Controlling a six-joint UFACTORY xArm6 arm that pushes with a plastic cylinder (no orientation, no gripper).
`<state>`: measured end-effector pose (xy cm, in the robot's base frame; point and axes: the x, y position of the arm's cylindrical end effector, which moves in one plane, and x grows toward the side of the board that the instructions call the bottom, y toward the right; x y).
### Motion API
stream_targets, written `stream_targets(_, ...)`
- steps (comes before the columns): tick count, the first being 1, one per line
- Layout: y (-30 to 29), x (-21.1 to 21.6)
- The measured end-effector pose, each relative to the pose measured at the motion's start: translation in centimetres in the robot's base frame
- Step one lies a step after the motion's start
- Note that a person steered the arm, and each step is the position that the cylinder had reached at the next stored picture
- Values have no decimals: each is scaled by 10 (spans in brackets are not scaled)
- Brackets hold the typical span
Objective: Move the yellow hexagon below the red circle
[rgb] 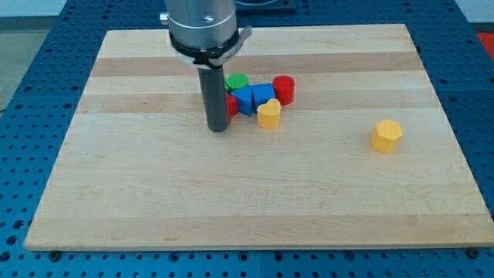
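Right now you can see my tip (pixel 218 128) resting on the wooden board (pixel 154 201), a bare rod holding nothing, just left of a cluster: red block (pixel 231 106), green cylinder (pixel 236 81), blue blocks (pixel 255 98), yellow block (pixel 268 113), red circle (pixel 284 89). Your yellow hexagon (pixel 386 136) sits well apart at the view's right.

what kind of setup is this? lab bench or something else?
Most likely a robotics lab bench. A wooden board lies on a blue perforated surface, small coloured blocks such as the yellow hexagon and red circle sit on it, and my tip rests left of the cluster.
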<state>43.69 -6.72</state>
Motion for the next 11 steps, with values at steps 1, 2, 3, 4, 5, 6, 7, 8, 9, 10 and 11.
stream_targets(1,33,32)
stream_targets(2,107,69)
stream_targets(3,199,89)
stream_targets(4,282,79)
stream_targets(5,294,46)
stream_targets(6,243,21)
stream_targets(7,184,24)
stream_targets(8,186,61)
stream_targets(9,149,47)
stream_targets(10,123,-3)
stream_targets(11,110,-19)
